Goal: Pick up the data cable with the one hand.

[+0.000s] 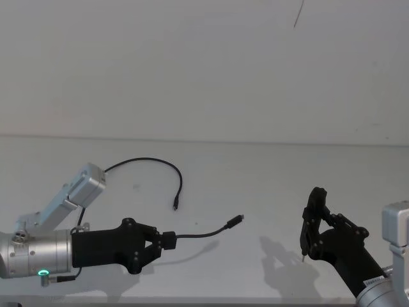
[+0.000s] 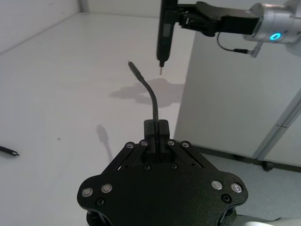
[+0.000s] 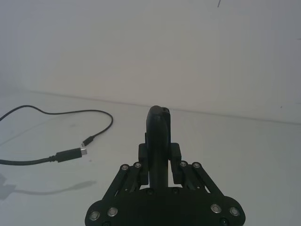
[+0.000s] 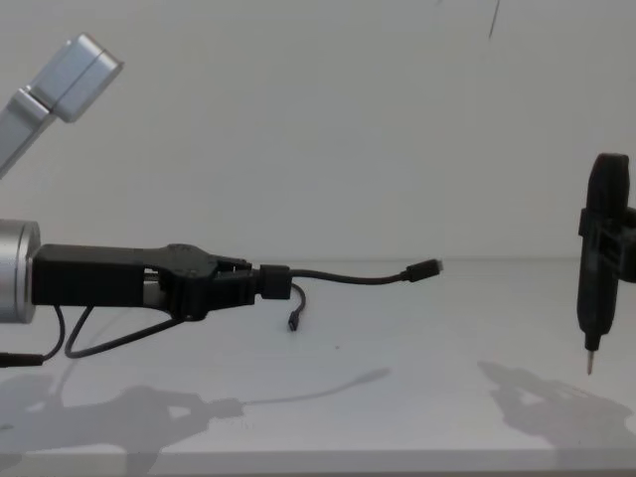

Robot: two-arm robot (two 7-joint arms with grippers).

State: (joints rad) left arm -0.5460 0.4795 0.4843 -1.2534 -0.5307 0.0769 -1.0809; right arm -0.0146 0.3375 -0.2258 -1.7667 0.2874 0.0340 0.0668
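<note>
In the head view the matte black two-finger left gripper, near left, pinches the thin black data cable over the white table, and the right gripper, near right, clamps a slim black pen-like tool; in the chest view the cable's plug end juts rightward, clear of the tabletop.

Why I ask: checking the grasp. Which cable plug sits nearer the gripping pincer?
The plug on the short stub ahead of the left pincer, which is shut on the data cable; the other plug ends the long loop.
</note>
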